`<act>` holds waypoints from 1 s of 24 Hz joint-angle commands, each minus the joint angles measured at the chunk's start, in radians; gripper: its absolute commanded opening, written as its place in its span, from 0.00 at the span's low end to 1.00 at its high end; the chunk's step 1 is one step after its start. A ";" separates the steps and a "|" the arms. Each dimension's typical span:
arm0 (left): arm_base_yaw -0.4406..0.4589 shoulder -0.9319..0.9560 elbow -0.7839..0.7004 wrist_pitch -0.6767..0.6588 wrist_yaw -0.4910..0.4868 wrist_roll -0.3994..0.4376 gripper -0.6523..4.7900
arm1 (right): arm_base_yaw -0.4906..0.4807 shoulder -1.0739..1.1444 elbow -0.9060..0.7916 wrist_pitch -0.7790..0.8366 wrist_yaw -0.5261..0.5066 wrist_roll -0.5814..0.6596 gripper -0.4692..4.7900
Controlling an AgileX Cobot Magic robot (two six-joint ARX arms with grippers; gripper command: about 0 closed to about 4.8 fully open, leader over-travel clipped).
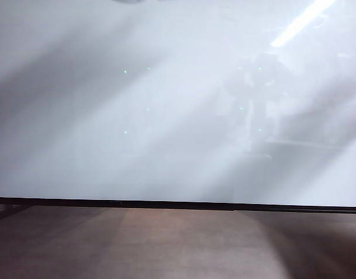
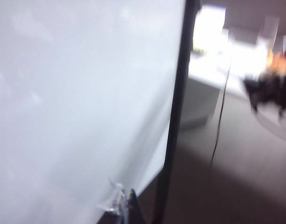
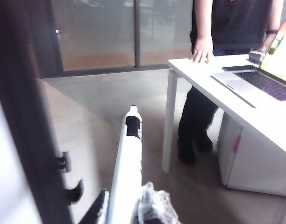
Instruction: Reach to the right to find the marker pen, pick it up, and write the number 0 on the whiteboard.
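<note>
Marker pen (image 3: pixel 128 172) clamped in right end effector (image 3: pixel 126 212), beside the board's dark frame.
White cylindrical barrel, black band near tip, points to 12 o'clock. Glossy whiteboard (image 1: pixel 166 116) blank. Left end effector (image 2: pixel 122 205) at board edge, blurred; opening unreadable.

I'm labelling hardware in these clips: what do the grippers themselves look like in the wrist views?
Little shows. The right gripper has a dark finger on one side and a finger wrapped in crinkled clear film on the other. The left gripper shows only a dark pointed tip beside a scrap of clear film. No cables or markings visible.

White desk (image 3: pixel 255 105), glazed wall (image 3: pixel 115 35)
</note>
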 commanded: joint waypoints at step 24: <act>-0.009 -0.308 0.001 -0.334 -0.339 0.088 0.11 | 0.690 -0.106 0.708 -0.687 0.057 -0.137 0.08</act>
